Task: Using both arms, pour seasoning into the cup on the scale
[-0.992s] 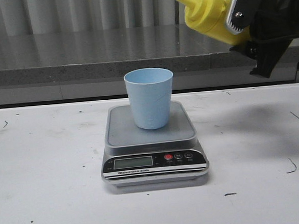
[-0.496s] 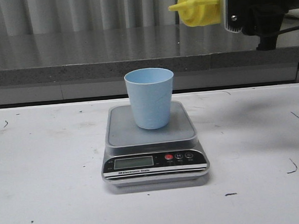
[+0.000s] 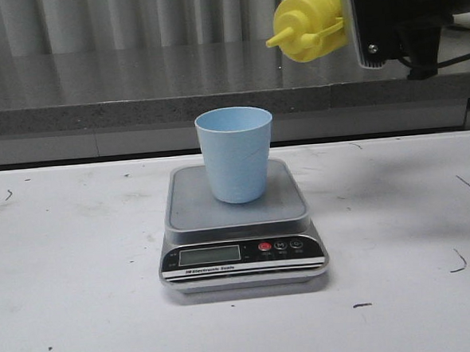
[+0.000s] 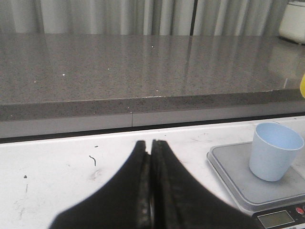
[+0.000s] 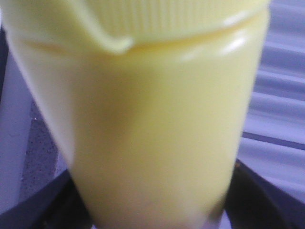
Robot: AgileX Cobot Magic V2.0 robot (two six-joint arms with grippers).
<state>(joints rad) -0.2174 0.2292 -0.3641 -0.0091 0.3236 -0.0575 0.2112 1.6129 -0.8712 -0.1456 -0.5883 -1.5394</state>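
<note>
We're mid-pour approach: right gripper (image 3: pixel 385 19) holding seasoning (image 3: pixel 310 29) tilted at cup's (image 3: pixel 235 154) 1 o'clock, nozzle needs bringing over rim; left gripper (image 4: pixel 151 191) closed, empty.

- I see the seasoning bottle (image 3: pixel 312 21) high in the air, above the cup and to its right. It is yellow plastic and lies almost horizontal. Its pointed nozzle points to the left and a little down, and the small cap hangs beside it on its tether. In the right wrist view the bottle (image 5: pixel 152 124) fills nearly the whole picture.
- The cup (image 3: pixel 235 154) is pale blue, without handle, narrower at the base. It stands upright on the steel platform of the scale, near the middle. I cannot see inside it.
- The scale (image 3: pixel 239 223) lies flat on the white table, its black front panel toward me.
</note>
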